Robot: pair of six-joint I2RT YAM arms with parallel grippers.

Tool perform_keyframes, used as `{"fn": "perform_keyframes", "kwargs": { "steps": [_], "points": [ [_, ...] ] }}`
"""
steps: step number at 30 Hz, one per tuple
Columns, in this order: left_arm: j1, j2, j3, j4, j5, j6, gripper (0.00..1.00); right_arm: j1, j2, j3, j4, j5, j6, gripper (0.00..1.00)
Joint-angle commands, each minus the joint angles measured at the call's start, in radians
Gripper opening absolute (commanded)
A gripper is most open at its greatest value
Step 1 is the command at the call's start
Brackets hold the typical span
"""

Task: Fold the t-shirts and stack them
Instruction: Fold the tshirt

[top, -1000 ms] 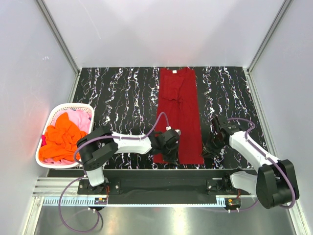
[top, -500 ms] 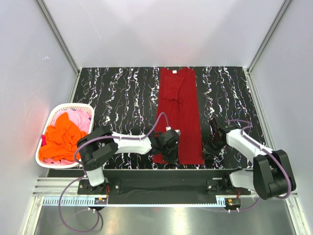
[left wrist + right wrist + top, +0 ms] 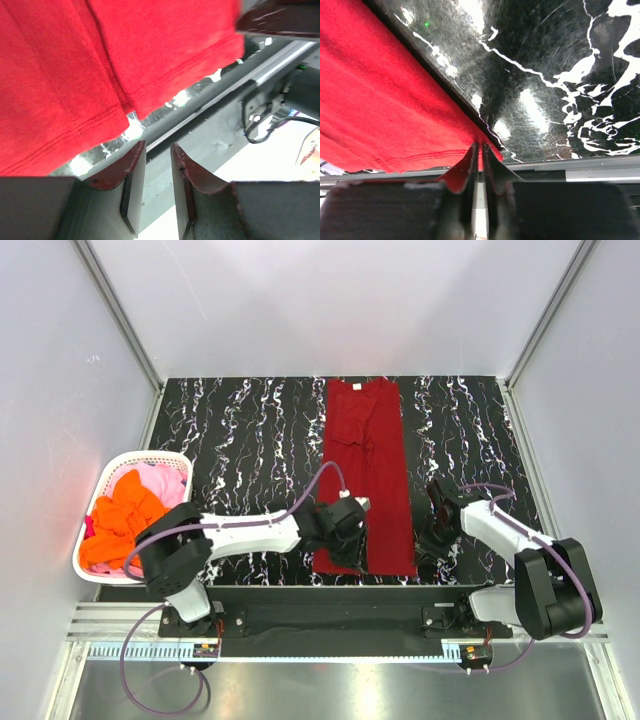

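Left pincer (image 3: pixel 157 152) released, just off the dark red t-shirt (image 3: pixel 365 470) hem; right pincer (image 3: pixel 479 150) clenched at its corner.

A folded t-shirt (image 3: pixel 365 480) lies on the tabletop (image 3: pixel 240 450) as a long strip running from the far edge toward the near edge, right of the middle. At the tabletop's left side stands a basket (image 3: pixel 150 456) with a heap of t-shirts (image 3: pixel 125 520) in it, well apart from the strip. The left pincer (image 3: pixel 345 545) sits over the middle of the strip's near edge, the hem just beyond its tips in the left wrist view. The right pincer (image 3: pixel 432 540) is just right of the strip, its tips meeting the near right corner (image 3: pixel 490 150).
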Motion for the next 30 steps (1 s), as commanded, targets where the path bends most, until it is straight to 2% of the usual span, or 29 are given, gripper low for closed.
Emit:
{"fn": "perform_keyframes", "kwargs": {
  "steps": [1,5,12,22,25,30],
  "points": [
    [0.013,-0.081,0.061,-0.121,-0.094,0.085,0.32,0.006,-0.043,0.038,-0.026,0.010,0.008,0.14],
    [0.021,-0.066,0.060,-0.138,-0.103,0.099,0.30,0.006,-0.096,0.072,-0.055,0.002,0.023,0.22],
    [0.021,0.048,0.104,-0.137,-0.108,0.102,0.27,0.006,-0.163,0.129,-0.090,-0.009,0.017,0.28],
    [0.021,0.138,0.155,-0.135,-0.109,0.102,0.30,0.006,-0.205,0.147,-0.106,-0.016,0.016,0.29],
    [0.021,0.161,0.164,-0.126,-0.092,0.104,0.24,0.006,-0.194,0.134,-0.116,0.010,0.014,0.30],
    [0.022,0.173,0.165,-0.099,-0.065,0.102,0.23,0.005,-0.140,0.100,-0.106,0.021,0.025,0.30]
  ]
}}
